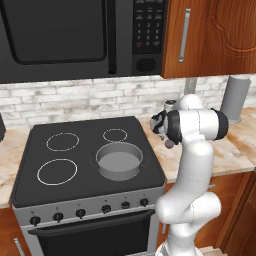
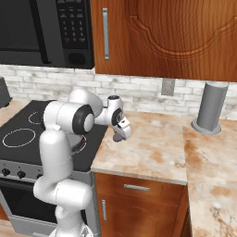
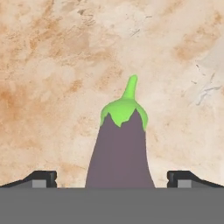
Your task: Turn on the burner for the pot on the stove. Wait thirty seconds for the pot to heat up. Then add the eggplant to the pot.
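eggplant | between spread pincer tips | on counter

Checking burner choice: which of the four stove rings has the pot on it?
The front right ring: the pot covers it, nearest the counter and the knob row. The other three rings on the stove are bare white outlines.
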